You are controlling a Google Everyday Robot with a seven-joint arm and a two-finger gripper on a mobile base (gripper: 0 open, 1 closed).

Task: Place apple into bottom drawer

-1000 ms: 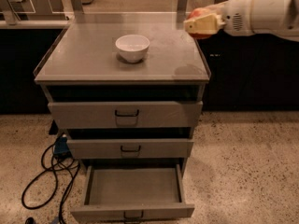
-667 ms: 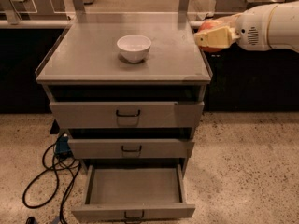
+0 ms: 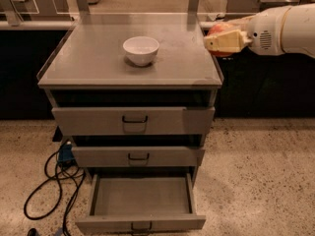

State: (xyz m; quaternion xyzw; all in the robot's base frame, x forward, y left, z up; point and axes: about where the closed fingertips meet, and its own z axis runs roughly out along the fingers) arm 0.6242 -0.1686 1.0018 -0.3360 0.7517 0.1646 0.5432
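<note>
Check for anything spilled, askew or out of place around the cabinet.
Nothing spilled or damaged. The gripper holds the apple at the cabinet top's right edge; the bowl sits upright on top; the bottom drawer is open and empty. Only oddity: loose cable looped on the floor left of the cabinet.

The grey desk (image 3: 98,65) carried a single white bowl (image 3: 141,49), upright near the middle of its top, well apart from every edge. The tool (image 3: 213,40) hung over the desk's right edge, clamped on the apple (image 3: 220,28).
</note>
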